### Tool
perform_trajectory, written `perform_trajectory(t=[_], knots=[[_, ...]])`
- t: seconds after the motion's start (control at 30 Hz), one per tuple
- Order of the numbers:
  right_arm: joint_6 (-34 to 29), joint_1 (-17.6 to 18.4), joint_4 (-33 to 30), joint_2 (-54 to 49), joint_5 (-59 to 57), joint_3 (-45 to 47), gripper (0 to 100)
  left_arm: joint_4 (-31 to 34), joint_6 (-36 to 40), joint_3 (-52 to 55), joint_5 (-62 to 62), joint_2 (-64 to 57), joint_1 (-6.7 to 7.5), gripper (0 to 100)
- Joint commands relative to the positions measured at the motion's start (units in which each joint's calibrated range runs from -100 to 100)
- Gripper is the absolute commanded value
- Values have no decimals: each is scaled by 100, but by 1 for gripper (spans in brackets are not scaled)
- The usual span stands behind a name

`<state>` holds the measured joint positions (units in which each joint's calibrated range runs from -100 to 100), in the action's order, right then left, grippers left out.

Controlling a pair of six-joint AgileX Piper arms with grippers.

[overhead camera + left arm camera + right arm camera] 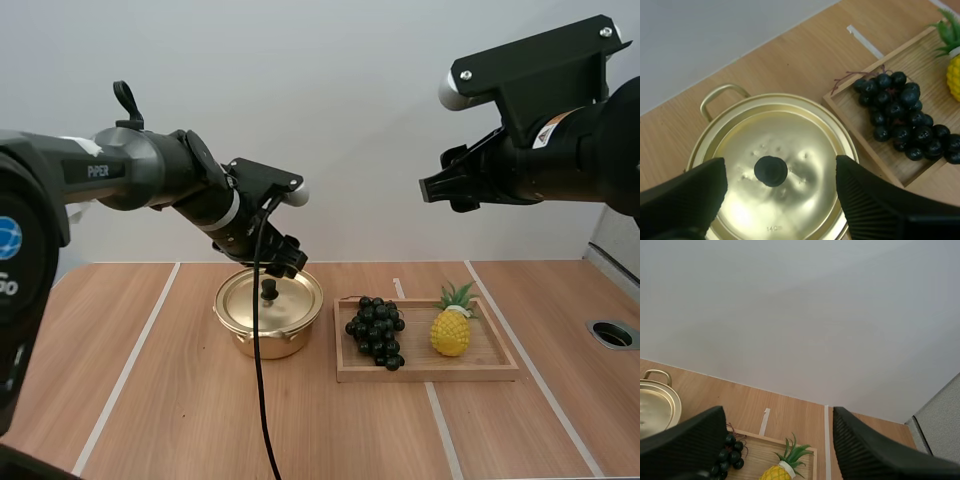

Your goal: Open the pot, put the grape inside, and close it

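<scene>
A gold pot (268, 313) sits on the table with its lid (775, 165) on and a black knob (771, 170) in the lid's centre. My left gripper (283, 258) hovers just above the pot, open, its fingers (690, 192) still above the knob without touching it. A bunch of dark grapes (376, 331) lies at the left end of a wooden tray (500, 366) beside the pot; the grapes (905, 115) also show past the lid. My right gripper (432, 187) is held high above the tray, open and empty.
A toy pineapple (451, 325) lies in the tray to the right of the grapes. A round hole (612, 334) is set in the table at the far right. White tape lines run across the wooden tabletop.
</scene>
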<state>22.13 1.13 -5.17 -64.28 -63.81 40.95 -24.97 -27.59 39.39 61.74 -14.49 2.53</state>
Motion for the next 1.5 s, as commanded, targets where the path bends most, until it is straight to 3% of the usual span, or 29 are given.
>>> perform_trajectory(t=[0.0, 0.43, 0.6, 0.67, 1.47], knots=[[53, -31, 12, -24, 85, -55, 100, 180, 138, -140, -133, 175, 20, 100], [53, -31, 12, -24, 85, -55, 100, 610, 478, -1485, 1489, 1153, 20, 100], [53, -31, 12, -24, 85, -55, 100, 1809, 1008, -1525, 1472, 1387, 228, 100], [53, -31, 12, -24, 85, -55, 100, 1967, 1138, -1525, 1324, 1429, 273, 100], [59, -31, 12, -24, 105, -55, 100, 1894, 991, -1981, 1979, 1915, 323, 100]])
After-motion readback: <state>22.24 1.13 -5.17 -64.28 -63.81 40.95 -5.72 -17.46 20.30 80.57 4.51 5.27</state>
